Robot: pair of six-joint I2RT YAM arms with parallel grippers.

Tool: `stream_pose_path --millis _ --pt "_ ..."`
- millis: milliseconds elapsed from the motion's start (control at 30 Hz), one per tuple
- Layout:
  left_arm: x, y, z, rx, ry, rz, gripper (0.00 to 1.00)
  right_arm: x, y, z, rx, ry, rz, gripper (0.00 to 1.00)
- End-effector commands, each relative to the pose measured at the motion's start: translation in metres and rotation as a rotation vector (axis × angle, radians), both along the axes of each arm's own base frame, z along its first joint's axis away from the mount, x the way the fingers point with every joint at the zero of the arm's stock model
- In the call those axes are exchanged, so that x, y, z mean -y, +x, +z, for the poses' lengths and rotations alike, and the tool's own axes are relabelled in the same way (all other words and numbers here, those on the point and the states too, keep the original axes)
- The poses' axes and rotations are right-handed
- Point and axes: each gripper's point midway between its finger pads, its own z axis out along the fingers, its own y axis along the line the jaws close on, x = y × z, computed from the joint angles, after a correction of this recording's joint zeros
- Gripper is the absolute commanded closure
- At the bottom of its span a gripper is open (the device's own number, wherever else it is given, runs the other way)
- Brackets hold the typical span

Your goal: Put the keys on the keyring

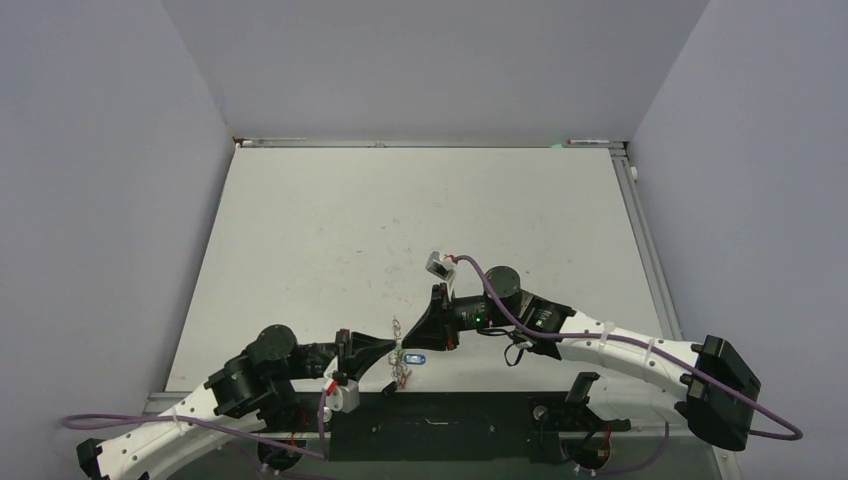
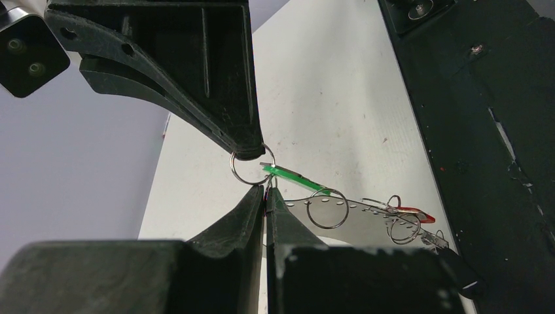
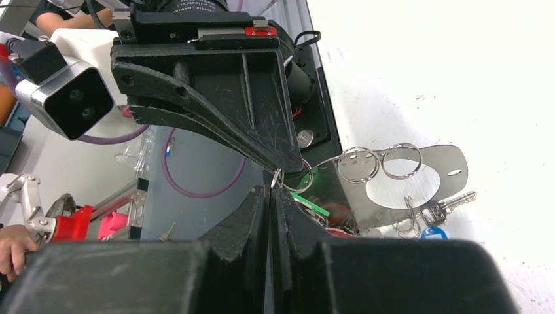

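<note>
Pinching one split ring [image 2: 250, 169], green-tagged key [image 2: 291, 175] beside it: left gripper [image 2: 265, 196] and right gripper [image 3: 270, 193], both clenched.

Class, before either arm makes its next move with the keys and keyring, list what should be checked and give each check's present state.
1. Left claw shut: ok.
2. Right claw shut: ok.
3. Small split ring sits right between the two claw tips: ok.
4. Which claw actually grips that ring: cannot tell.
5. Green-tagged key threaded fully onto the ring: cannot tell.
6. Keyring plate in plain view, with the blue-tagged key and red-tagged key beside its other rings: ok.
</note>
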Motion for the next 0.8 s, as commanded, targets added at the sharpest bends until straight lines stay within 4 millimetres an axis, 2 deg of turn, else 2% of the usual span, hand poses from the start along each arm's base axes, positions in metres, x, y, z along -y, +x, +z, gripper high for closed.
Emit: stream_pose_path --millis 0,767 --pt "0.002 -0.003 0.026 0.054 -0.081 -0.021 1.0 -0.005 0.004 0.021 0.055 0.045 -0.003 0.95" --pt "0.003 -0.003 0.027 0.05 -0.086 -0.021 1.0 -0.006 0.013 0.011 0.058 -0.028 -0.037 0.95"
